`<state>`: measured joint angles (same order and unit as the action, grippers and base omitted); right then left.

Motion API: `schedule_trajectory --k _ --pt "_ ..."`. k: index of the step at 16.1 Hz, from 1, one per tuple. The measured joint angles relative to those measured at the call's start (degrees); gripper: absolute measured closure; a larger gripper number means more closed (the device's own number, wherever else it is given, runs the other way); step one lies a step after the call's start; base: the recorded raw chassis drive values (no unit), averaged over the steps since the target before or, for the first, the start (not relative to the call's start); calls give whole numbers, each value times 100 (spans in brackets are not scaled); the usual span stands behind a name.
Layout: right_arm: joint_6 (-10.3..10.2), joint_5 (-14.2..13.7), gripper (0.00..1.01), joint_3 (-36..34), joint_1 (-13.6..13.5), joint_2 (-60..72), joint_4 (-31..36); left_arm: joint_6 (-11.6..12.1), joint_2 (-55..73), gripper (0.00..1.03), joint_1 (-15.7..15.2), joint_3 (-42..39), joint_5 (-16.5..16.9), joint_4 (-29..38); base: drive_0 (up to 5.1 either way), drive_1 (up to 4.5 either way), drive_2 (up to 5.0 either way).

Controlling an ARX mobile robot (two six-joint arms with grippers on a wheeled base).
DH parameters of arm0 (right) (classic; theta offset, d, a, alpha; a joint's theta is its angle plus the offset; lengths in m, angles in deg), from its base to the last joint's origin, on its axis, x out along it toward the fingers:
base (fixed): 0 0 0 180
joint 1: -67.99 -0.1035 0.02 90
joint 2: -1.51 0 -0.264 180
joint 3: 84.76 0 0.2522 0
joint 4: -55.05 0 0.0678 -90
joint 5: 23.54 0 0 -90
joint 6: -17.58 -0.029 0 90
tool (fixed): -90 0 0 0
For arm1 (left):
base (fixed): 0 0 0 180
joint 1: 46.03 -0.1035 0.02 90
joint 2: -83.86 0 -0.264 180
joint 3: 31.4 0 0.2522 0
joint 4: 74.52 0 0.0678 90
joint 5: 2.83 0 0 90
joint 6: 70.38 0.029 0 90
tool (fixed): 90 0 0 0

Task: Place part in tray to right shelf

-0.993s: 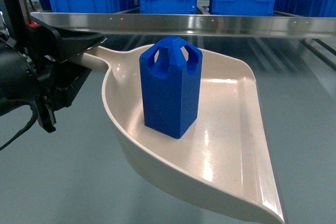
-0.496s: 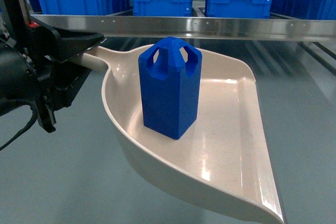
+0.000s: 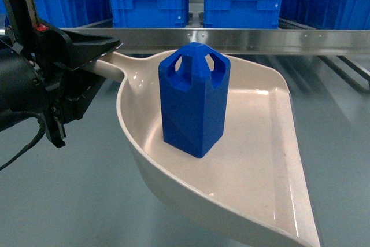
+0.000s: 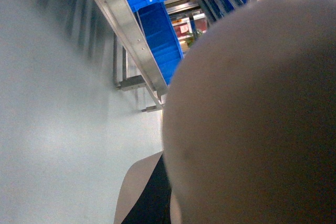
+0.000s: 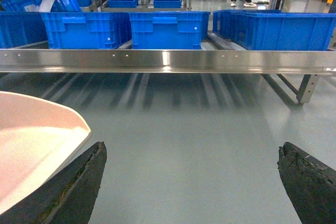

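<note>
The part [image 3: 193,103] stood upright in the tray [image 3: 254,160], beyond the left gripper [image 3: 95,56], whose jaws were clamped on the tray's handle. The right gripper [image 5: 191,182] hung empty with jaws spread wide, the tray's lip just beside its left finger [image 5: 73,190].

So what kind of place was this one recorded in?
Most likely a warehouse or factory parts store: rows of large blue crates sit behind a long brushed-steel shelf rail, more racking with crates stands further back, and the floor is smooth grey, industrial-looking.
</note>
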<state>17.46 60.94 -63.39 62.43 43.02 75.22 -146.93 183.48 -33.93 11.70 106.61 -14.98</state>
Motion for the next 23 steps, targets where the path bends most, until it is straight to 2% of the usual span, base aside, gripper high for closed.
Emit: schedule_trajectory --k 23 --pt "-2 0 3 0 0 4 -2 2 2 87 -20 0 -22 2 8 416 -400"
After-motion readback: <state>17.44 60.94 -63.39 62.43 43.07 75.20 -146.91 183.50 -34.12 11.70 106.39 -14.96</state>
